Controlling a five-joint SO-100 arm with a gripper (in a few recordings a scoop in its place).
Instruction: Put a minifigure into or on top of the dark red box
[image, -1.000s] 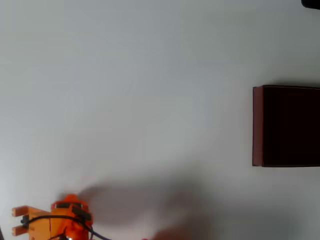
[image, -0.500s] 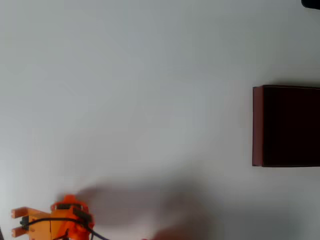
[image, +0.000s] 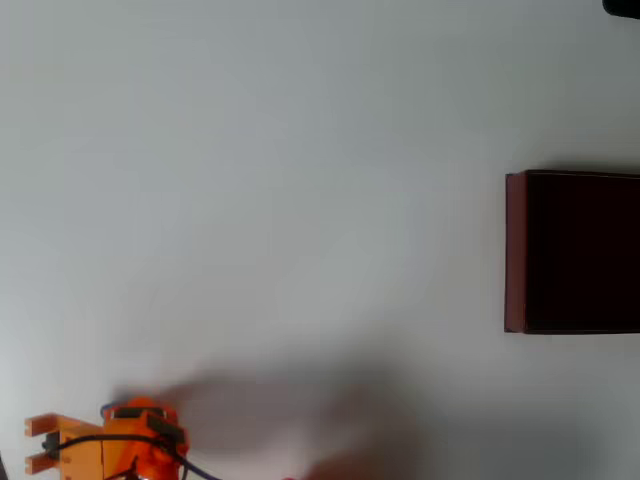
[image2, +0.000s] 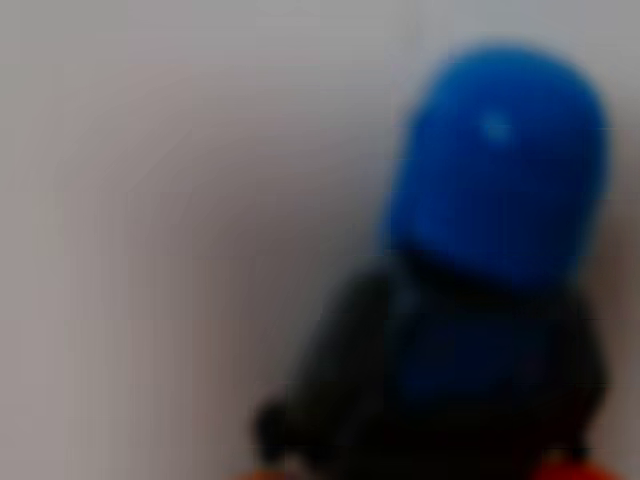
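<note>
Sitting at the lower left corner of the overhead view, far from the dark red box, the orange gripper is seen from above as a block of motor and cable; how its jaws stand I cannot tell from there. In the wrist view the minifigure looms very close and out of focus, blue cap up, dark body below, with slivers of orange at the bottom edge on either side of its legs. That suggests the fingers are around or just beside it, though the blur keeps me from saying they are clamped. A hint of blue at the gripper's top edge in the overhead view may be the same cap.

Relative to the box, the figure is well apart, away to the left and lower down, with bare white table between.

The step in hand looks like securing the figure. To do it well, close squarely on the torso, not the rounded cap, confirm the hold, lift straight, then carry across and release low over the box's dark interior.
</note>
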